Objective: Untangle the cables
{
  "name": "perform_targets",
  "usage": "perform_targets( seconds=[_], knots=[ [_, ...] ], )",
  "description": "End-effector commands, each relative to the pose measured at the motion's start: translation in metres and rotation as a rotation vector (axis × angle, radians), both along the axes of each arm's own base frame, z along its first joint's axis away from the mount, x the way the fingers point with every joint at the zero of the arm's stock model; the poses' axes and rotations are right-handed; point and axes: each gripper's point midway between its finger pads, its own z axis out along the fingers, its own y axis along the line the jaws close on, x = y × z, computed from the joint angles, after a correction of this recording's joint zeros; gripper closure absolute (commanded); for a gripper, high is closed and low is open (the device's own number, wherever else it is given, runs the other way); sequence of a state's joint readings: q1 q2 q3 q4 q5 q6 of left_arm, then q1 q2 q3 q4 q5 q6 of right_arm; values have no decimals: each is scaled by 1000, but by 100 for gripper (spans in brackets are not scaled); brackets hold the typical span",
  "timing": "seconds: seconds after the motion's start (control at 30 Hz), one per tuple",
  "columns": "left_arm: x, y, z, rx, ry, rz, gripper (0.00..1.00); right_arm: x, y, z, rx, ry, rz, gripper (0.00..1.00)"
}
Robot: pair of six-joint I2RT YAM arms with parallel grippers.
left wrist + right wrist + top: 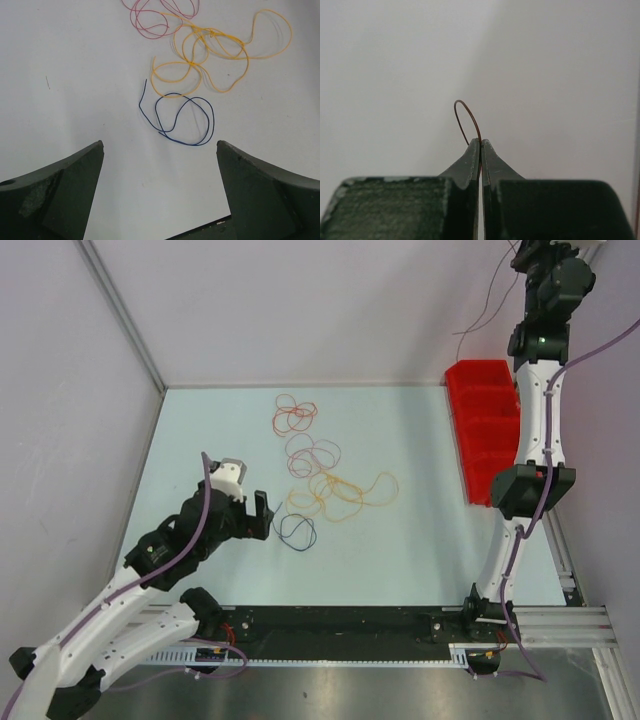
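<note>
Several thin cables lie in loops on the pale table: red point(295, 415) at the back, pinkish-brown point(313, 455), orange-yellow point(345, 492) and dark blue point(297, 530) nearest. My left gripper point(245, 502) hovers well above the table, just left of the blue cable point(185, 120). Its jaws point(160, 146) are open and empty, with the orange-yellow loops point(220, 50) beyond. My right gripper point(522, 254) is raised high at the back right. There my right gripper point(480, 142) is shut on a brown cable point(465, 111), whose short end curls above the tips. The rest of this cable point(487, 310) hangs down.
A red compartmented bin point(485, 430) stands along the table's right side, partly behind the right arm. White walls close in the left and back. A black rail point(330, 625) runs along the near edge.
</note>
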State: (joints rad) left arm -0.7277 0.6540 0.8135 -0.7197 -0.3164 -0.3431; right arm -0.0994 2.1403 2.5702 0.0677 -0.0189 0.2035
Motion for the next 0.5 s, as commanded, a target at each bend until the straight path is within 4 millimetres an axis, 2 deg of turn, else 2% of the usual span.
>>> perform_targets(
  seconds=[0.0,0.3,0.4,0.43,0.47],
  knots=[
    [7,1,0,-9,-5,43,0,-44,-16,79,48,-313,-37,100],
    [8,1,-4,6,7,49,0,-64,-29,101,4,-487,-130,100],
    [8,2,-5,9,10,54,0,-67,-33,103,-11,-501,-164,100],
    [9,2,-5,11,10,57,0,-56,-36,90,-21,-465,-178,100],
    [9,2,-5,13,11,56,0,-56,-35,88,-35,-465,-176,100]
  ],
)
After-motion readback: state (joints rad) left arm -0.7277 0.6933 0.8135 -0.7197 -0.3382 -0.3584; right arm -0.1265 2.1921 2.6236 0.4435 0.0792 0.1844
